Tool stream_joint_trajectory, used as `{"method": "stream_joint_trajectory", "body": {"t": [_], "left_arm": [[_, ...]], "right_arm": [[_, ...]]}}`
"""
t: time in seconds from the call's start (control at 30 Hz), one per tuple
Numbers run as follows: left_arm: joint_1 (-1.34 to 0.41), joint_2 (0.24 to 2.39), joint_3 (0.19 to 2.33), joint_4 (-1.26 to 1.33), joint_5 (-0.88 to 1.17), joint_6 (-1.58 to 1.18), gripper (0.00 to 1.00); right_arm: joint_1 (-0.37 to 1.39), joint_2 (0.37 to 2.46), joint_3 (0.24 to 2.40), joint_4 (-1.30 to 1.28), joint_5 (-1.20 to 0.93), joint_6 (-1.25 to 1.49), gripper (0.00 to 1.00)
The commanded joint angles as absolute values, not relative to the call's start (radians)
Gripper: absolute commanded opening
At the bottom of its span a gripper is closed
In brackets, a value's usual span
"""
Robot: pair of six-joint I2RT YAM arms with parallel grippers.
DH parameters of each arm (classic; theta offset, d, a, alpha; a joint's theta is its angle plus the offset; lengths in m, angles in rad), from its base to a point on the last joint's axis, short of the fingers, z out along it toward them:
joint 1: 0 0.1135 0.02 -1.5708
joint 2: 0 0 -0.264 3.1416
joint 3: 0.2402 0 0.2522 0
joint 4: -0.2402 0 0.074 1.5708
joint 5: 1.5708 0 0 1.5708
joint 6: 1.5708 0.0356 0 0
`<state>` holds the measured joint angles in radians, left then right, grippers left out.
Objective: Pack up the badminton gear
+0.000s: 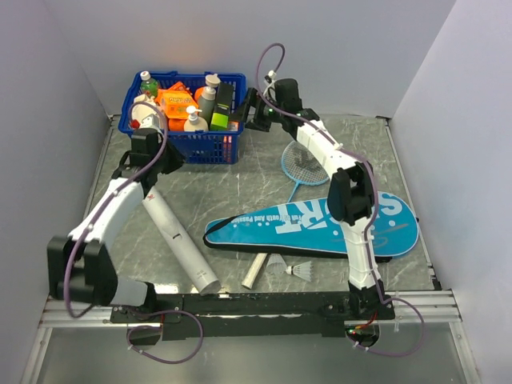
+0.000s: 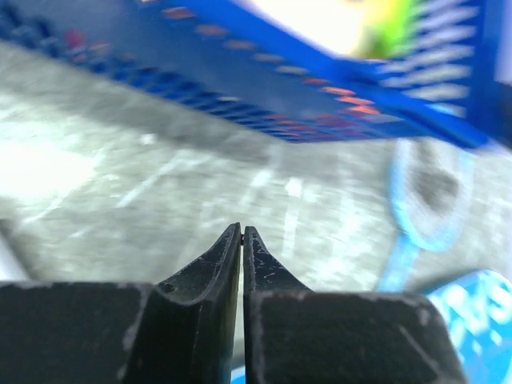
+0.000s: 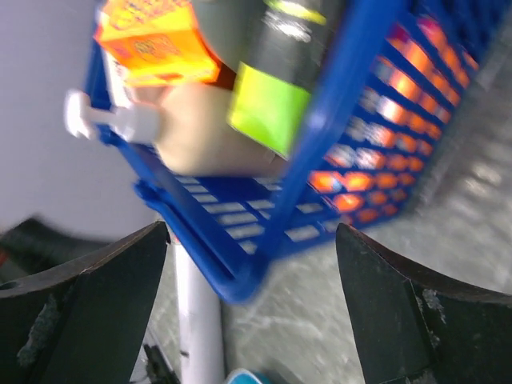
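The table (image 1: pixel 240 188) is enclosed by walls (image 1: pixel 48 96) on the left, far and right sides. A rail (image 1: pixel 264 302) carrying both arm bases runs along the near edge. The blue basket (image 1: pixel 200 148) of bottles and boxes occupies the far left, leaving bare surface between it and the gear and in the far right corner. The teal cover (image 1: pixel 272 228) lies flat right of centre, lengthwise left to right, with its wide end close to the right wall. The white tube (image 1: pixel 180 240) lies diagonally on the left, far end near the basket, near end close to the rail. The racket (image 1: pixel 298 164) head lies between basket and cover. Its shaft passes under the cover and the white handle (image 1: pixel 255 270) shows on the cover's near side. Two shuttlecocks (image 1: pixel 276 262) lie just right of the handle. The left gripper (image 2: pixel 242 230) is near the basket's near left corner and the tube's far end, jaws closed to a hairline slit with nothing between them. The right gripper (image 3: pixel 252 232) is beside the basket's right end, well apart from handle and shuttlecocks, jaws spread wide and holding nothing. The right arm (image 1: pixel 352 196) crosses the cover, hiding part of its lettering. Both wrist views are blurred. In the right wrist view a white cylinder below the basket is cut off and cannot be identified.
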<state>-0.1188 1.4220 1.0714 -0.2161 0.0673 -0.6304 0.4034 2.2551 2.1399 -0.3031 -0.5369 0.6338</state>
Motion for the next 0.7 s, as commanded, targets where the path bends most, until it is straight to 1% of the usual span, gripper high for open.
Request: {"method": "stream_joint_trajectory", "body": {"t": [0.0,0.23,0.37,0.43,0.53,0.67], "left_arm": [[-0.141,1.29,1.048,-0.255,0.083,-0.644,0.11],[-0.14,1.189,1.022,-0.298,0.068,-0.617,0.12],[-0.141,1.157,1.015,-0.317,0.063,-0.604,0.12],[-0.141,1.141,1.012,-0.322,0.054,-0.598,0.12],[-0.141,1.123,1.012,-0.328,0.044,-0.588,0.12],[-0.141,1.111,1.022,-0.347,0.028,-0.574,0.12]], "right_arm": [[0.419,2.33,2.256,-0.2,-0.592,0.732,0.91],[0.449,2.367,2.246,-0.126,-0.61,0.798,0.83],[0.462,2.42,2.264,-0.005,-0.685,0.866,0.82],[0.472,2.453,2.322,0.05,-0.735,0.929,0.82],[0.492,2.532,2.42,0.101,-0.768,1.006,0.83],[0.517,2.589,2.461,0.147,-0.769,1.049,0.85]]}}
